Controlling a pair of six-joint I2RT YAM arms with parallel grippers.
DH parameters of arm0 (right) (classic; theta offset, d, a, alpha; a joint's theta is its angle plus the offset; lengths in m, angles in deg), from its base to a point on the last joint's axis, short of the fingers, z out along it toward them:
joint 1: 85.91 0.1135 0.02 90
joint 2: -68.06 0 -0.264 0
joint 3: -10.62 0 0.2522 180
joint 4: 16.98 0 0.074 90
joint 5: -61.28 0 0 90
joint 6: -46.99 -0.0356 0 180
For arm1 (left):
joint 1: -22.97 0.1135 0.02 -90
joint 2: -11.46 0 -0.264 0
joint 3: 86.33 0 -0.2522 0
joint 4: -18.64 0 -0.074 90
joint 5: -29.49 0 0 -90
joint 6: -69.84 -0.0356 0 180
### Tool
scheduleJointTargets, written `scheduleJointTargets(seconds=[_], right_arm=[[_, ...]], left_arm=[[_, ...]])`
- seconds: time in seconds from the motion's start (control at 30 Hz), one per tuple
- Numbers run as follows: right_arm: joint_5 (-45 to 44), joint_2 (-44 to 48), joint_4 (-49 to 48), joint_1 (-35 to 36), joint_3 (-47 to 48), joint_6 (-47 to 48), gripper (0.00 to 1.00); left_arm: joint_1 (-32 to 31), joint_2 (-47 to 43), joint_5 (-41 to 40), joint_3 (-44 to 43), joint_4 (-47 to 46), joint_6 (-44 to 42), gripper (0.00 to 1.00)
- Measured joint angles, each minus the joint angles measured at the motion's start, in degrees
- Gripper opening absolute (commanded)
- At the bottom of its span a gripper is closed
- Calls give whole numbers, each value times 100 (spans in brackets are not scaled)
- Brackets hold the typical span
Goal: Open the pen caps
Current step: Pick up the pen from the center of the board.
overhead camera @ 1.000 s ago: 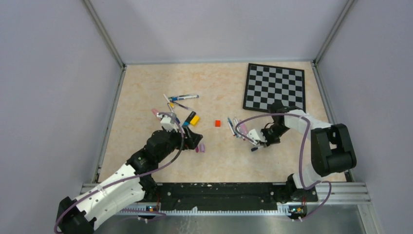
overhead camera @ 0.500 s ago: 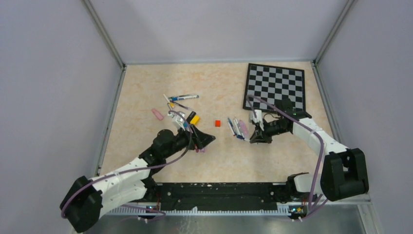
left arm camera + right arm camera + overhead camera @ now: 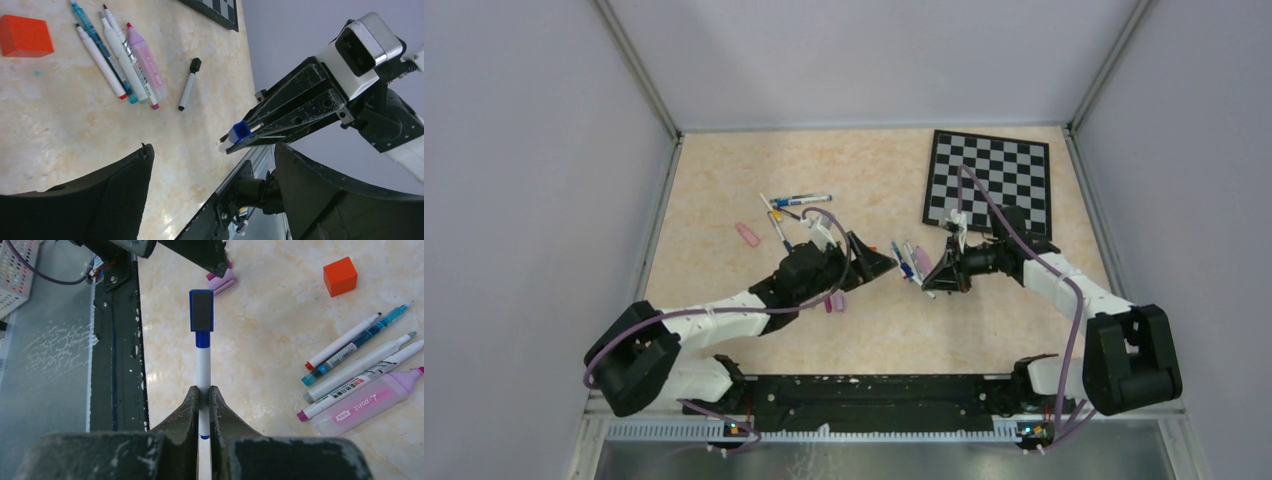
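Two pen caps (image 3: 746, 234) are lying side by side, while the pink one is resting alone on the table (image 3: 714, 170) at the far left. To its right, a loose bunch of pens (image 3: 790, 208) is lying crossed over one another. The left arm is stretching across the middle of the table. The left claw (image 3: 876, 264) is gaping wide, its fingers (image 3: 100, 200) standing far apart with nothing between them. Just beside that arm's wrist, a purple cap (image 3: 222, 280) is lying on the table.

A red cube (image 3: 25, 35) is sitting next to a row of pens (image 3: 125, 57). These are lying side by side, several showing bare tips, with a pink highlighter (image 3: 365, 402) at the row's edge. A short black-capped marker (image 3: 188, 85) is lying just apart from them. In the top view the left claw is covering the cube.

Further right, the right claw (image 3: 202, 395) is pinching tight on the barrel of a white pen (image 3: 202, 365) and holding it above the table. A blue cap (image 3: 201, 310) with a dark pad on its face is still sitting on the pen's end. That end is pointing toward the left claw without touching it. Behind the right arm, a checkerboard (image 3: 989, 180) is lying flat in the far right corner.
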Motion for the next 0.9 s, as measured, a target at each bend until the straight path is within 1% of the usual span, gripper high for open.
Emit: scheduleJointTargets(seconds=[0.13, 0.27, 0.37, 0.47, 0.53, 0.67, 0.8, 0.9], right_arm=[[90, -35, -269, 2, 0, -315, 0], [81, -149, -352, 87, 0, -437, 0], [50, -162, -372, 195, 0, -474, 0], [9, -162, -415, 245, 0, -516, 0], [-37, -162, -450, 256, 0, -529, 0], [-129, -162, -525, 269, 0, -603, 0], [-210, -164, -535, 313, 0, -623, 0], [-273, -186, -553, 339, 0, -623, 0]], left_arm=[[-291, 345, -400, -544, 293, 190, 90], [-496, 636, -761, -887, 601, 367, 83], [-612, 894, -1003, -1252, 1043, 514, 77], [-708, 1152, -1241, -1722, 1611, 682, 66], [-774, 1263, -1338, -1930, 1849, 780, 57], [-905, 1399, -1464, -2118, 2203, 931, 49], [-977, 1537, -1541, -2218, 2479, 1012, 44], [-1008, 1596, -1574, -2271, 2612, 1032, 44]])
